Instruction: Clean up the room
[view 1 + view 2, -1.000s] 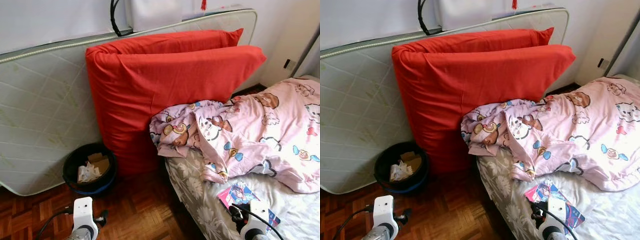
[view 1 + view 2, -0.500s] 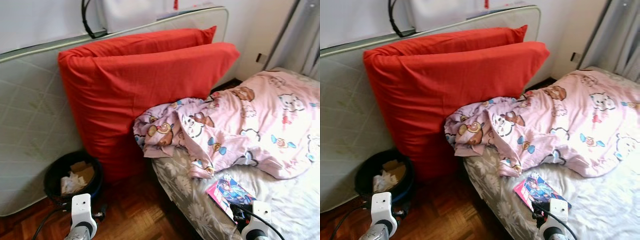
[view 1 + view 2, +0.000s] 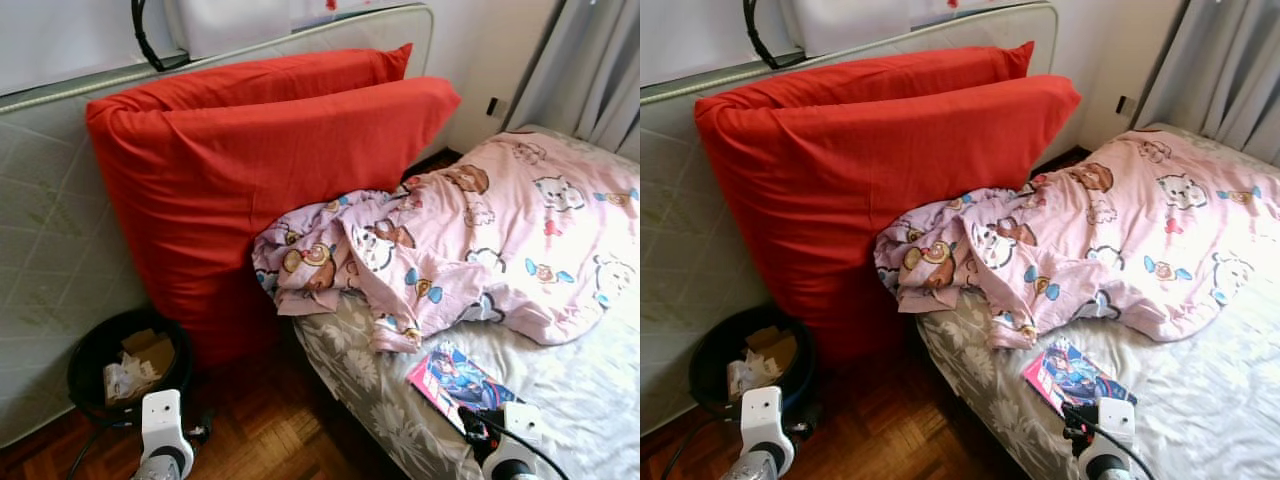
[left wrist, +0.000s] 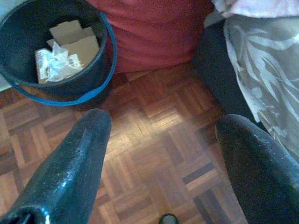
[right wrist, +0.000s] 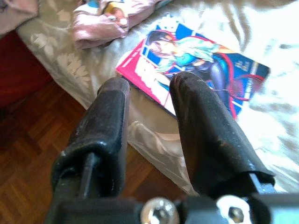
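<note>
A: Comic book [image 3: 461, 378] on the bed [image 3: 590, 400], near its front edge, just below the rumpled pink duvet [image 3: 470, 250]; from the head views, that looks like the thing to tidy. The black bin [image 3: 95, 350] stands on the parquet floor [image 3: 260, 430], beside the red cushions [image 3: 270, 190].

B: Left wrist view?

A: Left gripper [image 4: 161, 140] hangs over the floor, fingers wide apart, holding nothing.

B: Right wrist view?

A: Right gripper [image 5: 149, 98] hovers just over the book's near edge, fingers narrowly parted, empty. I'd open wider, pinch one corner at the bed's edge, and avoid snagging the sheet
</note>
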Robot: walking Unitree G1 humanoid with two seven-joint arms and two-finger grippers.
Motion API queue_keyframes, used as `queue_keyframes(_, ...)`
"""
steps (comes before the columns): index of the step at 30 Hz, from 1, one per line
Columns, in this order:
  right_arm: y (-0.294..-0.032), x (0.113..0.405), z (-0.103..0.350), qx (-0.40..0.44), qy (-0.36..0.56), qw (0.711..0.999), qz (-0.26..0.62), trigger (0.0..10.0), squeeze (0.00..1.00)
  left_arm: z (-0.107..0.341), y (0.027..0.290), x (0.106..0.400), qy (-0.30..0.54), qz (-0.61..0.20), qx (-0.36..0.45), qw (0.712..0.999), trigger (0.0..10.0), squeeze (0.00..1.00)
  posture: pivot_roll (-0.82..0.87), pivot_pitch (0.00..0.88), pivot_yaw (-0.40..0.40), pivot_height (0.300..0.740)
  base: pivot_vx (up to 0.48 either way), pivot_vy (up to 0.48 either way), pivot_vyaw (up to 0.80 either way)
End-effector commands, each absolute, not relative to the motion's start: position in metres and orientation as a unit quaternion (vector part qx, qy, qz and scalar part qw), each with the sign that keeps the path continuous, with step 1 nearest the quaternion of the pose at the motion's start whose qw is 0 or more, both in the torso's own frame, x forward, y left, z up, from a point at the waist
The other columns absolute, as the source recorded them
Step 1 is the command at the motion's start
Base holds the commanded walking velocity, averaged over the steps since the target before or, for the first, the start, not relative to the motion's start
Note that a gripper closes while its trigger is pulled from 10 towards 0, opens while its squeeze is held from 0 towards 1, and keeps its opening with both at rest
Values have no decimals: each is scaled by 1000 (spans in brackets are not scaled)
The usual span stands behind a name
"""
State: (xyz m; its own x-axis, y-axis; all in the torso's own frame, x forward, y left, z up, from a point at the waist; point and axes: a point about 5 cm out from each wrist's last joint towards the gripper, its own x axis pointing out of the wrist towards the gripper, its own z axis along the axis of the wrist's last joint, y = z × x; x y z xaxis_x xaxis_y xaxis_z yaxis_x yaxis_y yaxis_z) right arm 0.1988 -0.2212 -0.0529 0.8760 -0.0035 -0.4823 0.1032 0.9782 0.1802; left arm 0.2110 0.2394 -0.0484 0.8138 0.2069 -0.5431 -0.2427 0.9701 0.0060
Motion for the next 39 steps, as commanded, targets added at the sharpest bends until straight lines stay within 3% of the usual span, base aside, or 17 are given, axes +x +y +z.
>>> queue_keyframes(1, -225, 194, -55, 97, 252, 962, -32, 10000, 0, -49, 236, 212, 281, 116, -41, 952, 10000, 0, -73, 0, -16, 740, 0, 0, -731)
queue_keyframes(10, -226, 194, -53, 95, 244, 965, -30, 10000, 0, -48, 235, 213, 271, 111, -44, 955, 10000, 0, -77, 0, -26, 740, 0, 0, -733)
queue_keyframes(11, -227, 193, -53, 97, 243, 965, -32, 10000, 0, -32, 227, 236, 220, 100, -37, 970, 10000, 0, -77, 0, -29, 740, 0, 0, -738)
queue_keyframes(12, -227, 193, -53, 97, 243, 965, -32, 10000, 0, -32, 227, 236, 220, 100, -37, 970, 10000, 0, -77, 0, -29, 740, 0, 0, -738)
queue_keyframes(13, -227, 193, -53, 100, 239, 965, -33, 10000, 0, -5, 211, 267, 144, 88, -26, 985, 10000, 0, -76, 0, -33, 740, 0, 0, 0)
queue_keyframes(14, -227, 192, -53, 99, 238, 965, -34, 10000, 0, 6, 206, 277, 114, 86, -25, 989, 10000, 0, -76, 0, -36, 740, 0, 0, 0)
queue_keyframes(26, -228, 176, -59, 94, 243, 965, -29, 10000, 0, 9, 212, 272, 90, 101, -20, 991, 10000, 0, -66, 0, -46, 740, 0, 0, 0)
queue_keyframes(39, -224, 152, -64, 70, 242, 968, 22, 10000, 0, -5, 218, 237, 83, 130, -4, 988, 10000, 0, -55, 0, -40, 740, 0, 0, 0)
